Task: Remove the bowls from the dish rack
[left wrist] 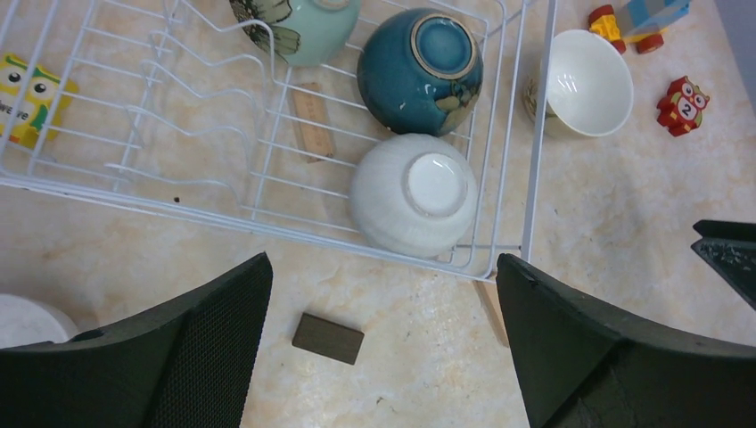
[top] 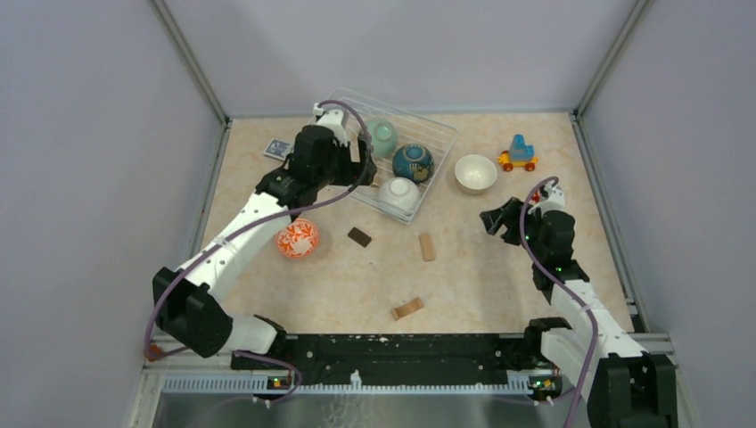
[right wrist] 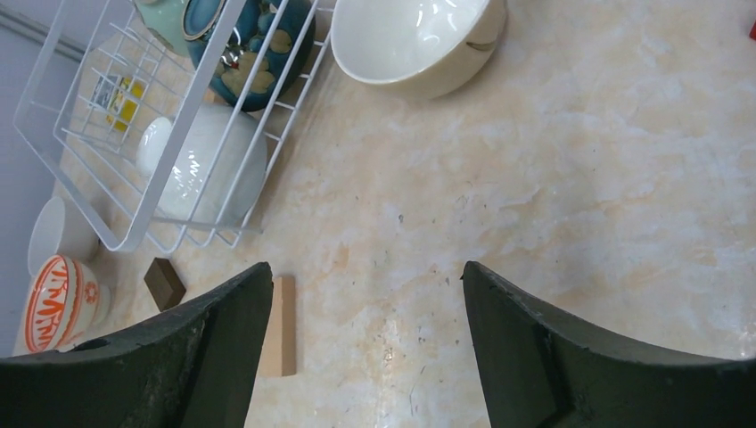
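Note:
The white wire dish rack (top: 437,134) stands at the back of the table. It holds three upturned bowls: mint green (top: 382,138), dark blue (top: 413,162) and white (top: 398,193). The same white bowl (left wrist: 414,192) lies in the rack's near corner (left wrist: 526,241), just ahead of my open, empty left gripper (left wrist: 383,267), which hovers by the rack's left side (top: 361,165). Outside the rack, a cream-white bowl (top: 475,173) stands upright and an orange-red patterned bowl (top: 297,238) sits by the left arm. Another pale bowl (right wrist: 58,227) shows beside it. My right gripper (top: 499,217) is open over bare table (right wrist: 365,272).
A dark brown block (top: 359,236) and two wooden blocks (top: 428,247) (top: 407,308) lie on the table's middle. A toy vehicle (top: 518,154) and a small red figure (left wrist: 682,104) are at the back right. A picture card (top: 278,149) lies left of the rack.

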Robot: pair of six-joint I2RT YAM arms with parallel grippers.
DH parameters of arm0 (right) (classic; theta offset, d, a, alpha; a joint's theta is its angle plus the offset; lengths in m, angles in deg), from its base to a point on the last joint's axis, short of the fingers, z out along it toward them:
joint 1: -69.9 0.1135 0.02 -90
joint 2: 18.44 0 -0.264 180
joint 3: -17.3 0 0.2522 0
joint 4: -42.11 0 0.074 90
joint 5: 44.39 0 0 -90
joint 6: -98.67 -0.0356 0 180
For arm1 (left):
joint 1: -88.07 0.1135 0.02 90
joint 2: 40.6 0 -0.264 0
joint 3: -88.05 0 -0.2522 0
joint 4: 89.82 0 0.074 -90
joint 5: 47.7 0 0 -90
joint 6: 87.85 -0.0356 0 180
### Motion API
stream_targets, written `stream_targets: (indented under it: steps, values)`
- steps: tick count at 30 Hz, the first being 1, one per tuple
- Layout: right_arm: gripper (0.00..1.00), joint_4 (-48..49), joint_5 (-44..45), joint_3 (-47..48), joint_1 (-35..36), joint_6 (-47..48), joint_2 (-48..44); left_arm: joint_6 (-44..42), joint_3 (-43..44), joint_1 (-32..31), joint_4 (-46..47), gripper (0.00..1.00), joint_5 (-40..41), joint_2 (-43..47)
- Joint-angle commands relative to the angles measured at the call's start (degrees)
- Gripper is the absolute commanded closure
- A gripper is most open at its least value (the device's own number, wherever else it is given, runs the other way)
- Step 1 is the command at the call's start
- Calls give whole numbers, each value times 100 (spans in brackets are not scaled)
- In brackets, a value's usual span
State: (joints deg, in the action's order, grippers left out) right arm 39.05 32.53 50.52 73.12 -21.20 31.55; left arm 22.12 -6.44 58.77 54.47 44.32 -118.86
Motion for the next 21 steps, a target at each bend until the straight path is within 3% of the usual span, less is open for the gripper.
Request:
stream_targets:
  steps: [1, 6, 13, 21]
  values:
    - [23, 735, -62, -411, -39, -354, -201, -189, 393, 134, 54, 1, -96, -200]
    - [20, 1204, 347, -915, -41, -719, -351, -267, 673, 362, 47, 1, -57, -454]
    - [6, 1066, 741, -1035, -41, -906, -549, -300, 1103, 584, 135, 1, -304, -967]
    - [1, 1099, 750, -1081, -41, -920, -605, -154, 1718, 831, 249, 1, -806, -1735]
